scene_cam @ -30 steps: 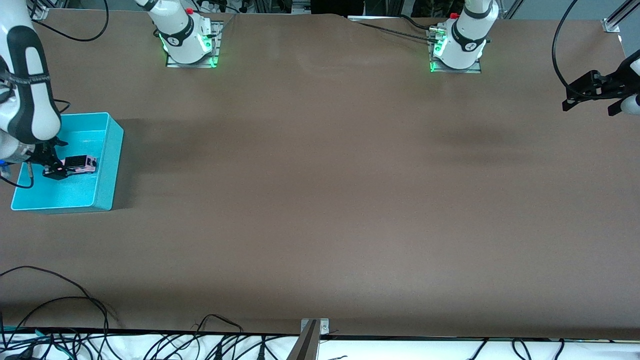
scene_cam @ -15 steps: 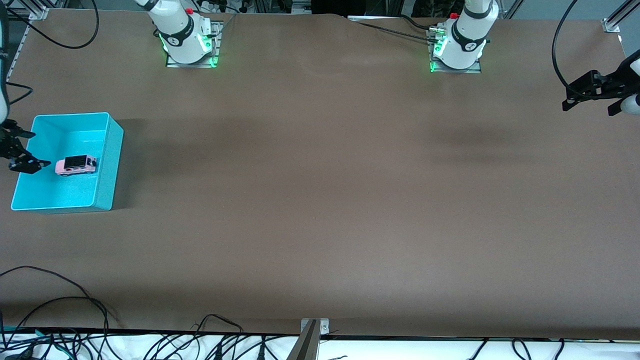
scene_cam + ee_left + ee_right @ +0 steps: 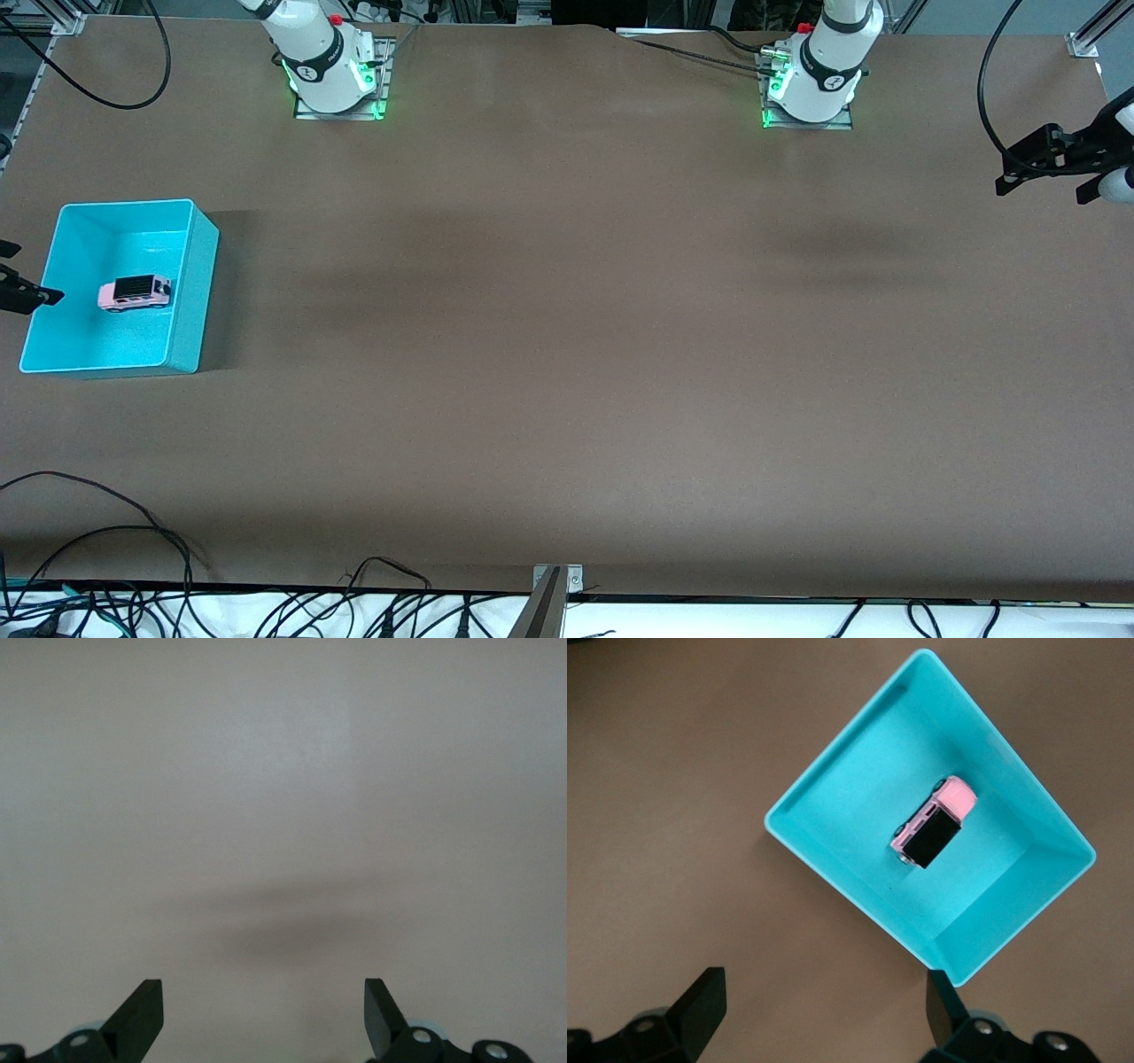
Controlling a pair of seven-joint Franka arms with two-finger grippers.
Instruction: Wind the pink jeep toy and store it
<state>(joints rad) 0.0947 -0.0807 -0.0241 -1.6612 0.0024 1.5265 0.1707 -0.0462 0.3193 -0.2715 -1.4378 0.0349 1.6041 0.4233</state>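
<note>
Item: jeep (image 3: 134,292), one unit, pink body with black roof, standing on its wheels on the floor of the bin (image 3: 197,266), which sits at the right arm's end of the counter (image 3: 567,354). I see it again in the right wrist view as jeep (image 3: 933,821) inside bin (image 3: 833,780), apart from every wall. Handling, my estimate: light, rigid, probably smooth plastic and a little slippery; small enough that a pinch across the two flat sides of the body is the sensible hold, since a grip over the wheels or the roof edges would likely let it twist. I would call it sturdy enough for a firm pinch, though the wheels could roll if it is nudged on the bin floor. Status, my judgement: the toy already lies in storage, so I read the task as finished or nearly so. Right end effector (image 3: 824,1014): fingers spread wide, empty, touching nothing, in the air just off the bin's outer rim at the counter's edge. Left end effector (image 3: 264,1014): fingers spread wide, empty, over bare counter at the left arm's end, waiting.
</note>
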